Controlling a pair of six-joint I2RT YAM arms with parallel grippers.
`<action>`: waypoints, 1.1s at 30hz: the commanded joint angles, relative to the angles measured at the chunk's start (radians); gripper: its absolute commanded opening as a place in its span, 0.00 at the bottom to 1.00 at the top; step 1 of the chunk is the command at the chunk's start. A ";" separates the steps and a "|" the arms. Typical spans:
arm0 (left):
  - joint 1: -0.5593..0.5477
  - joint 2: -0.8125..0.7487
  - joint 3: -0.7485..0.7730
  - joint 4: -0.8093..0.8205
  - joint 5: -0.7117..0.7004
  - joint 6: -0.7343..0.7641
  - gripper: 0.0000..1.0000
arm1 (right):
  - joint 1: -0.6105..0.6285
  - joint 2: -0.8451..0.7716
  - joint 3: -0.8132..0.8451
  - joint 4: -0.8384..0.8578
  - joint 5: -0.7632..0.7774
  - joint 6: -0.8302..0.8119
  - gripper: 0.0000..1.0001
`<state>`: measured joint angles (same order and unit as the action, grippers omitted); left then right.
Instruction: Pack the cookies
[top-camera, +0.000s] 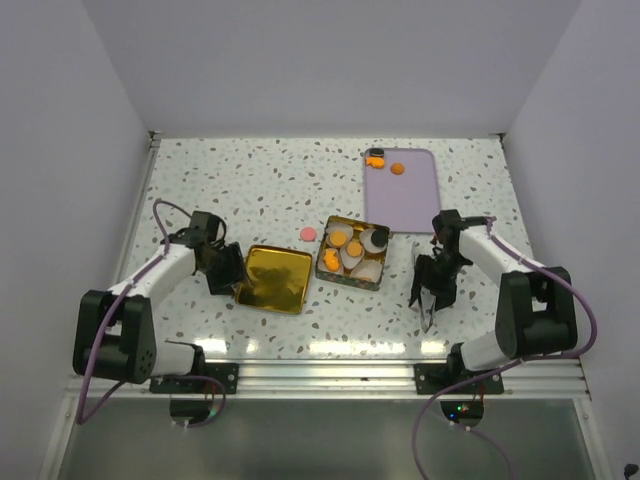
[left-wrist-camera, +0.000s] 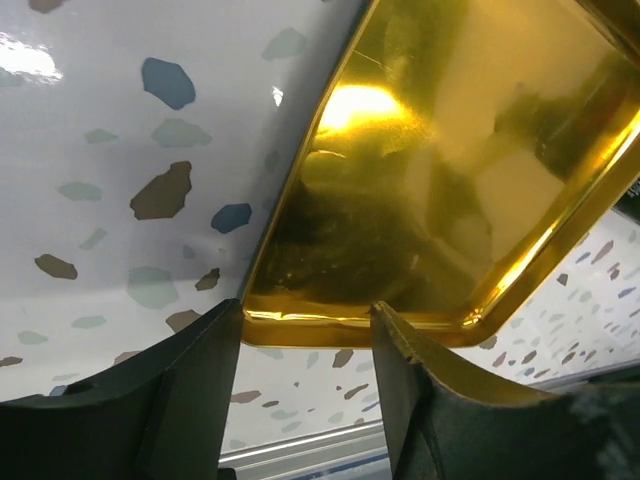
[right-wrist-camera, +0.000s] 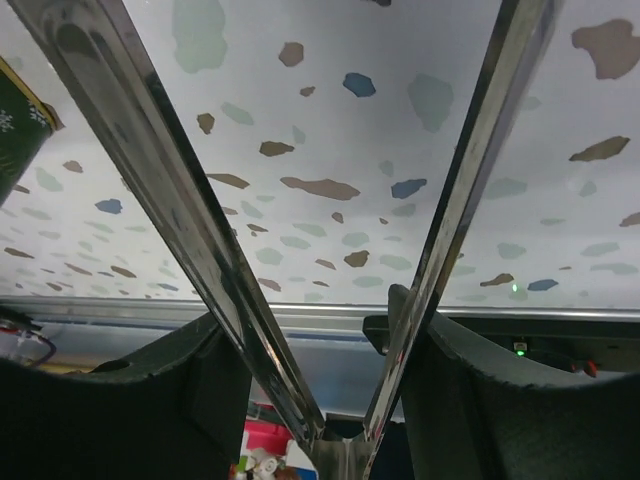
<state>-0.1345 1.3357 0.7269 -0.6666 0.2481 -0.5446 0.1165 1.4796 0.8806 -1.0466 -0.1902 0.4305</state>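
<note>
The cookies show in the top view. Orange ones (top-camera: 398, 168) and a black one (top-camera: 377, 152) lie on the purple tray (top-camera: 400, 200). A pink one (top-camera: 309, 234) lies on the table. Others sit in white paper cups inside the square tin (top-camera: 330, 270). The gold lid (top-camera: 272, 278) lies inside-up left of the tin. My left gripper (top-camera: 232, 275) stands open at the lid's left rim; in the left wrist view its fingertips (left-wrist-camera: 305, 315) flank the edge of the lid (left-wrist-camera: 440, 180). My right gripper (top-camera: 435, 282) holds metal tongs (right-wrist-camera: 170, 180), spread in a V over bare table.
The aluminium rail (top-camera: 330, 375) runs along the table's near edge, just below both arms. White walls close in the table on the left, right and back. The tin's green side (right-wrist-camera: 15, 130) shows at the left of the right wrist view.
</note>
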 joint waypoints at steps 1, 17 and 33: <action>-0.005 0.022 0.000 0.051 -0.069 -0.021 0.57 | -0.005 -0.007 -0.008 0.094 -0.057 0.010 0.57; -0.007 0.190 0.043 0.163 -0.110 -0.002 0.37 | -0.005 -0.005 -0.012 0.076 -0.072 0.007 0.88; -0.007 0.016 0.291 0.104 -0.090 -0.015 0.00 | -0.003 -0.231 0.437 -0.158 -0.283 0.123 0.99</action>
<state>-0.1398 1.4662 0.9104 -0.5922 0.1612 -0.5556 0.1165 1.2964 1.2102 -1.1416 -0.2928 0.4866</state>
